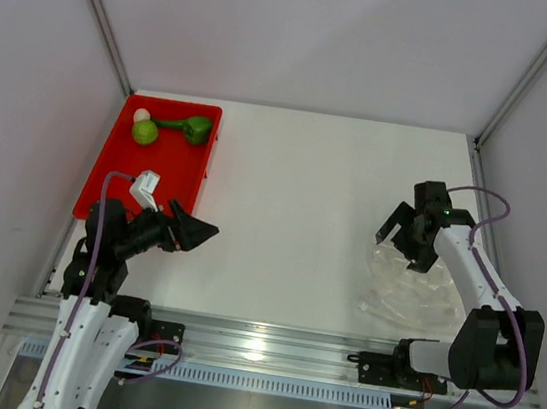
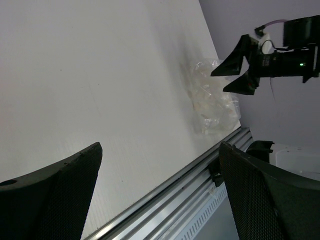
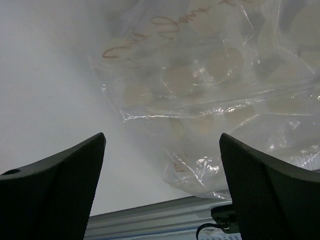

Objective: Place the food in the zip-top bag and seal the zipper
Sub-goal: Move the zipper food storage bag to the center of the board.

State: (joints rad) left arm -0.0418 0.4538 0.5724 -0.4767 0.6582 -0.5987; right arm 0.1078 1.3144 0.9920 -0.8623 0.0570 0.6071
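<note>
The food lies on a red tray (image 1: pixel 171 176) at the back left: a lime-green ball (image 1: pixel 145 132), a small white ball (image 1: pixel 142 116) and a dark green stemmed pepper piece (image 1: pixel 193 128). The clear crinkly zip-top bag (image 1: pixel 406 286) lies flat at the right near the table's front edge; it also shows in the left wrist view (image 2: pixel 211 102) and the right wrist view (image 3: pixel 215 85). Its zipper strip is too faint to pick out. My right gripper (image 1: pixel 403 238) is open and empty, hovering just above the bag's far edge. My left gripper (image 1: pixel 196 230) is open and empty, just right of the tray's near corner.
A metal rail (image 1: pixel 265 343) runs along the table's front edge below both arm bases. Grey walls and frame posts close in the sides and back.
</note>
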